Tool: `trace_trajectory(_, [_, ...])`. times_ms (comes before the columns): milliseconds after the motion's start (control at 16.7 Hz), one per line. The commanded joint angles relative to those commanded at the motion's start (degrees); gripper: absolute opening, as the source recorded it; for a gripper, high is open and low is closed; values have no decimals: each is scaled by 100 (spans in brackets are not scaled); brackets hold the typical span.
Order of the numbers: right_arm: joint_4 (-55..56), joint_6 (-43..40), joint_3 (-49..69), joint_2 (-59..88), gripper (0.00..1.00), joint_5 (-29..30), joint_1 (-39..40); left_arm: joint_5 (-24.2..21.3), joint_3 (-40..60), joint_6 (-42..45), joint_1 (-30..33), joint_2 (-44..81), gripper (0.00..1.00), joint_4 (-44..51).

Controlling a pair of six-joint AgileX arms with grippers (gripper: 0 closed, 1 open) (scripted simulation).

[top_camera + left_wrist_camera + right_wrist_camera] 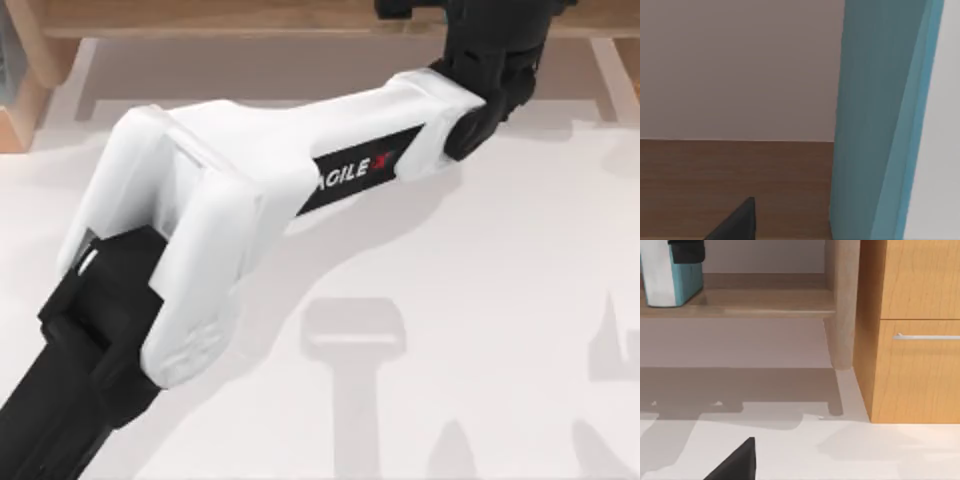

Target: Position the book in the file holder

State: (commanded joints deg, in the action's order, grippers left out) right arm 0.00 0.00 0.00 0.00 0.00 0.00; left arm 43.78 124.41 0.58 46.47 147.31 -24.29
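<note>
Though the left gripper (686, 250) appears clamped on the upright book (671, 280) over the shelf board (760, 305), release remains

White counter (480, 300), bare where visible, crossed by grey shadows. Long wooden shelf board (220, 18) runs along its far edge, over a shaded recess. Right wrist view: wooden cabinet (912, 365) with a drawer front and thin metal handle (927, 336), pale rounded wooden post (842, 305) just beside it, touching the counter.
</note>
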Motion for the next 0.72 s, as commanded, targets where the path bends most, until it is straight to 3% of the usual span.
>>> trace_trajectory(60, [0,0,0,0,100,0,0,0,0,0,0,0,100,0])
trace_trajectory(720, [0,0,0,0,100,0,0,0,0,0,0,0,17,0])
